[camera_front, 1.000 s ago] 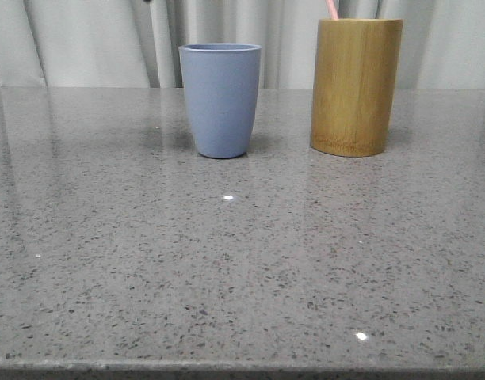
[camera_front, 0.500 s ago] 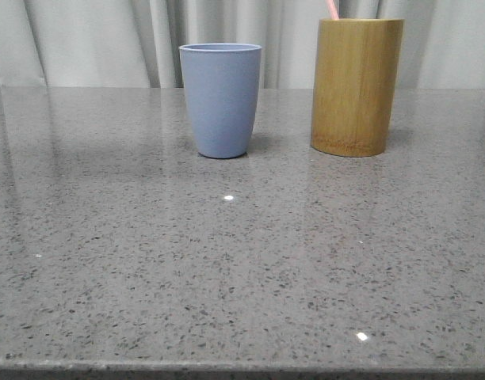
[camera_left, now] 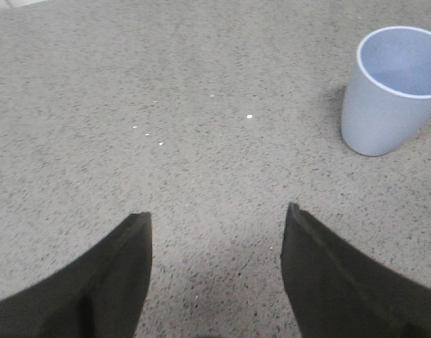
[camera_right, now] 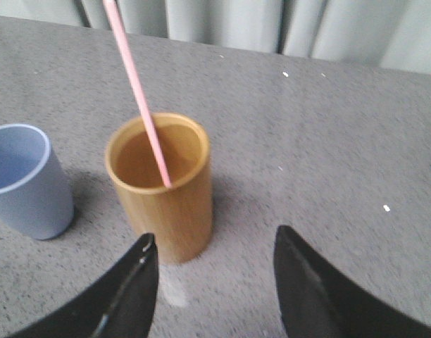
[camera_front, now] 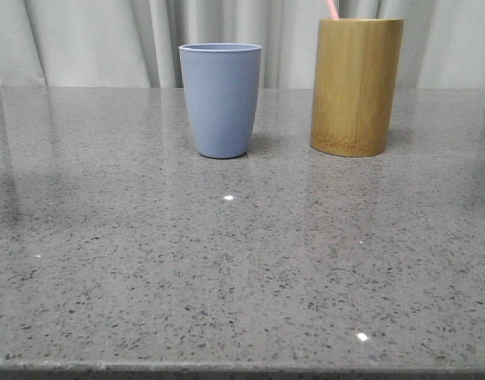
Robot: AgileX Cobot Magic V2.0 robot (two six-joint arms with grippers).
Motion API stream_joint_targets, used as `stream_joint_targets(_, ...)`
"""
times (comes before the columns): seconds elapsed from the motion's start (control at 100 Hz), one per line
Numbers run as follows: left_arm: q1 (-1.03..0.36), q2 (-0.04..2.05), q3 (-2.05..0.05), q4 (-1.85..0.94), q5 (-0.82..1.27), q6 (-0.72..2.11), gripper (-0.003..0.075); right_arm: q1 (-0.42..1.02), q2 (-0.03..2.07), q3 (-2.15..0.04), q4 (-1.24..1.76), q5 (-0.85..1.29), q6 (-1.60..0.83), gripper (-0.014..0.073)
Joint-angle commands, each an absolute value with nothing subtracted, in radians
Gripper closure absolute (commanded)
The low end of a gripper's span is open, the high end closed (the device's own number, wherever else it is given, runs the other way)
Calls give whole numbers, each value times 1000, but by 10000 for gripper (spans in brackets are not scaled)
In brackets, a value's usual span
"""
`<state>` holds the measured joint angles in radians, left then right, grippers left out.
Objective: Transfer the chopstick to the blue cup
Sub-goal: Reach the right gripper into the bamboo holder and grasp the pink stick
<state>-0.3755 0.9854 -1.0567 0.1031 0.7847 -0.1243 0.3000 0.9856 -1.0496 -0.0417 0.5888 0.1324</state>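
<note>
We saw almost no change on the speckled grey stone tabletop point(camera_front: 227, 269) over the last second: the matte periwinkle-blue plastic tumbler point(camera_front: 220, 99) and the tall tan bamboo cylinder holder point(camera_front: 356, 85) sat in the same spots near the far edge, the tumbler left of the holder and well apart from it. Only soft reflections near the left edge shifted, so we judged an arm was moving out of the front view. The thin pale-pink chopstick point(camera_right: 136, 87) leaned inside the holder, tip poking above its rim; transfer not yet started. Right gripper point(camera_right: 214, 282) hung over the holder, jaws spread, holding nothing. Left gripper point(camera_left: 215, 271) hung over bare table near the tumbler, jaws also apart and empty.
</note>
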Motion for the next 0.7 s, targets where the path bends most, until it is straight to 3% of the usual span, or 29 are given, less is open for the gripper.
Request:
stream_joint_targets(0.0,-380,932,-1062,127,710,-154,323,325,1029,-1136,-47,525,109,195)
stream_joint_targets(0.18,-380,886,-1028,127,715,-154,323,383,1145,-1262,-47,525,104,141)
stream_joint_targets(0.69,-380,874,-1014,127,733,-154,323,442,1468,-1530,-46,478,103,141)
